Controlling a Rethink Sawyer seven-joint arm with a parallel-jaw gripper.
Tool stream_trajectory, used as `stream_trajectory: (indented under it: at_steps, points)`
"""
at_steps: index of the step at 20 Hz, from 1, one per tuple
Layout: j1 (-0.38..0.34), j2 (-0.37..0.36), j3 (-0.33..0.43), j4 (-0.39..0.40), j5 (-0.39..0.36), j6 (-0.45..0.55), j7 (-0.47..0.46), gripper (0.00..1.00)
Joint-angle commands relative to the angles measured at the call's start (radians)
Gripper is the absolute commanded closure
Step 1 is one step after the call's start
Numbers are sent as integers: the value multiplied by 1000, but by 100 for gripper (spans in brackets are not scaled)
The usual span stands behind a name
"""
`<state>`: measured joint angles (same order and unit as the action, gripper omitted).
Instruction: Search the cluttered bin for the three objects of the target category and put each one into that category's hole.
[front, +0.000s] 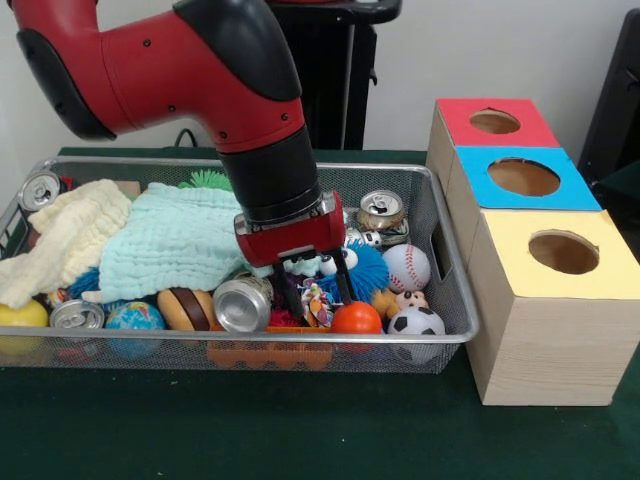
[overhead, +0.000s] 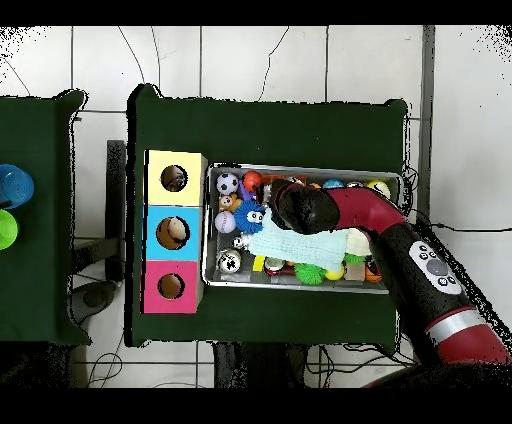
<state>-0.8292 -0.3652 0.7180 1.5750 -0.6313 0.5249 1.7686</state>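
The silver mesh bin (front: 120, 338) is full of clutter; it also shows in the overhead view (overhead: 305, 168). My gripper (front: 318, 300) reaches down into the bin's front middle. Its fingers (front: 291, 297) are open and stand either side of a small multicoloured piece (front: 318, 306) among the toys. In the overhead view the arm (overhead: 310, 208) hides the gripper and the piece. No other multicoloured soft piece shows clearly. The yellow-surround hole (front: 563, 251) is on the largest pale wooden box, to the right of the bin, and appears in the overhead view (overhead: 174, 178).
A mint cloth (front: 180, 240) and a cream cloth (front: 70, 235) cover the bin's left half. Around the gripper lie a silver can (front: 241, 305), an orange ball (front: 356, 318), a fuzzy blue ball (front: 362, 270), a baseball (front: 406, 267) and a soccer ball (front: 415, 322). Blue (front: 523, 176) and red (front: 494, 121) holes stand behind.
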Motion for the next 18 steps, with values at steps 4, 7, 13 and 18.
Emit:
stream_trajectory:
  at_steps: [4, 7, 13, 18]
  points:
    - [41, 100, 7, -82, -92, 115, -305, 0]
    - [41, 124, 8, -100, -93, 124, -321, 0]
    - [41, 126, 12, -103, -95, 132, -310, 100]
    - [38, 127, 13, -104, -97, 133, -300, 100]
